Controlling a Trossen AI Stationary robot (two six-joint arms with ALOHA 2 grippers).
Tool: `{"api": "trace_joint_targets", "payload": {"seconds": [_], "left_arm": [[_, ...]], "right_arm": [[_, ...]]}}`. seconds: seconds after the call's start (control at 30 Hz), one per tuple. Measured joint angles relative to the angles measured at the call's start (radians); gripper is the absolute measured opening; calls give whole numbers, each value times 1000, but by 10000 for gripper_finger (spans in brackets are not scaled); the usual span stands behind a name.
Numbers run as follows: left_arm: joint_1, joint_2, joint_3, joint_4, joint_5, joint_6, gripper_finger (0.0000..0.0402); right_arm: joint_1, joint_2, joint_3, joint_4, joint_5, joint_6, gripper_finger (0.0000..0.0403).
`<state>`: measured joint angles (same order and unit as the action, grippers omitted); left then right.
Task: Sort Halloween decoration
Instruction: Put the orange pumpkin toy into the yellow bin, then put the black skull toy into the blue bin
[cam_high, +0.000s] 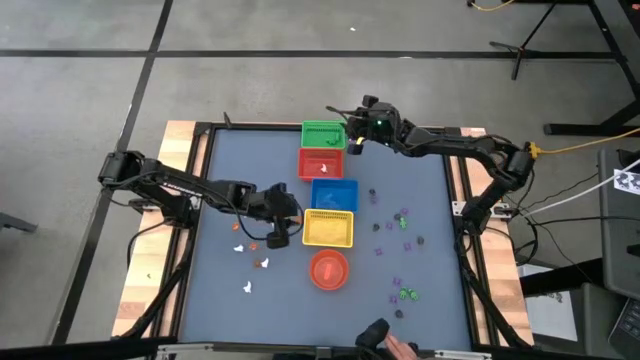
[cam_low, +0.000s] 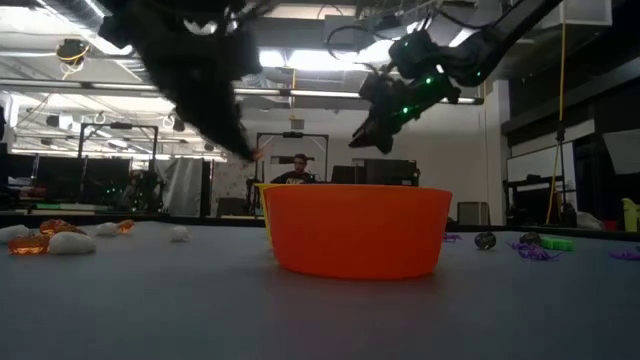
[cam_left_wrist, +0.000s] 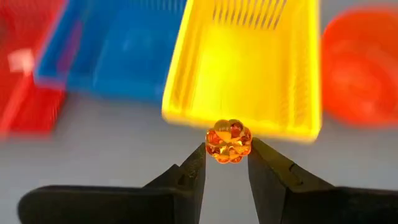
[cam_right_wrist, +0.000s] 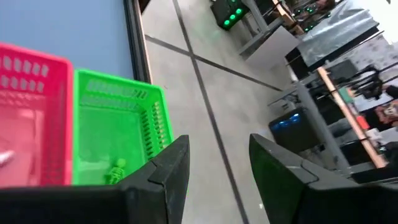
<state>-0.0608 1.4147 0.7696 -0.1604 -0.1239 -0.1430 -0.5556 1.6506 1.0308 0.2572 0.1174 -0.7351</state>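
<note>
Left wrist view: just ahead of the left gripper (cam_left_wrist: 227, 163) sits the yellow basket (cam_left_wrist: 249, 68), and pinched between its fingertips is a small orange pumpkin trinket (cam_left_wrist: 228, 141). Beside the right gripper (cam_right_wrist: 217, 165), whose jaws stand apart and empty, the green basket (cam_right_wrist: 115, 134) holds a green trinket (cam_right_wrist: 115, 170).

Left pincer (cam_left_wrist: 227, 163) gripping, right pincer (cam_right_wrist: 219, 163) agape.

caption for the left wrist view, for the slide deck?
Left end effector pinching an orange pumpkin trinket just short of the yellow basket.
</note>
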Motion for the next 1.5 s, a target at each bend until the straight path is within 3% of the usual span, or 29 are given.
{"api": "trace_joint_targets", "payload": {"seconds": [0.2, 0.47, 0.63, 0.97, 1.2, 1.5], "left_arm": [[0, 44, 1, 240, 7, 78, 82], [1, 182, 1, 453, 89, 112, 82], [14, 185, 1, 462, 89, 108, 92], [30, 185, 1, 435, 89, 93, 158], [53, 182, 1, 439, 81, 164, 161], [160, 105, 0, 403, 83, 181, 161]], "right_arm": [[0, -57, 0, -116, -5, 122, 166], [7, -76, 1, -234, -4, 135, 166], [36, -76, 1, -269, 3, 127, 166], [138, -98, 1, -301, 29, 124, 166], [205, -191, 1, -398, 162, 104, 166], [222, -343, 1, -615, 138, 263, 166]]}}
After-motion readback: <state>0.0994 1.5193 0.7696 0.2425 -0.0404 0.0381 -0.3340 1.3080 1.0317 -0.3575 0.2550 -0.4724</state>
